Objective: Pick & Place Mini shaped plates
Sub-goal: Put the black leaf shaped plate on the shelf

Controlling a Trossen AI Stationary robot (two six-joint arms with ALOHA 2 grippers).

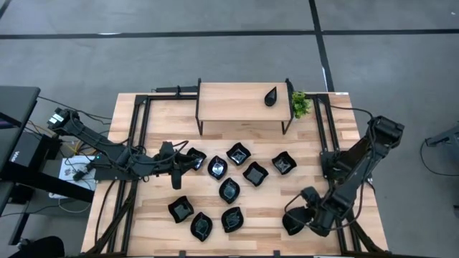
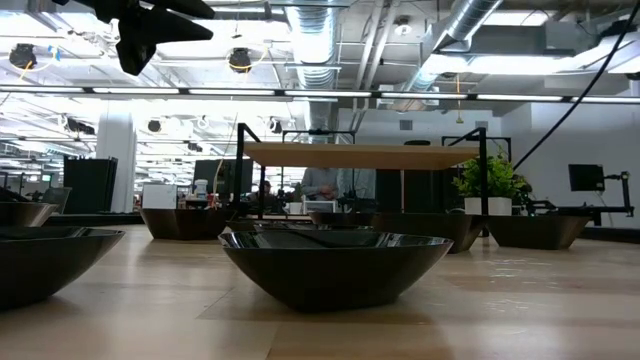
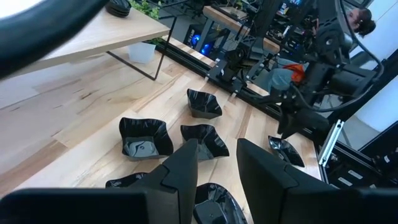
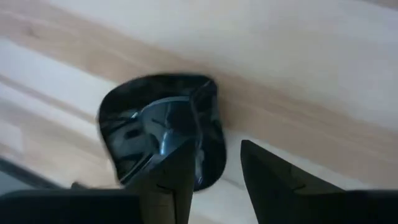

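Right gripper [image 4: 211,171] hides part of a glossy black plate [image 4: 163,127] near the surface's [image 1: 301,186] front right edge; jaws apart, one finger over its rim. Left gripper [image 3: 216,163] jaws apart above the other mini plates [image 1: 229,190] mid-surface.

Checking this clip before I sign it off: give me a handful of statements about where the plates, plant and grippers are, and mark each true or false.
1. A teardrop plate lies on the raised wooden shelf. True.
2. The small green plant stands at the shelf's left end. False: in the high view it is at the shelf's right end.
3. The right gripper is over a black plate near the table's front right corner, fingers apart, one finger over the plate's rim. True.
4. The left gripper is clamped on a plate. False: its fingers are apart with nothing between them, above the plates.
5. All the plates are stacked in one pile. False: they lie singly, spread over the table.
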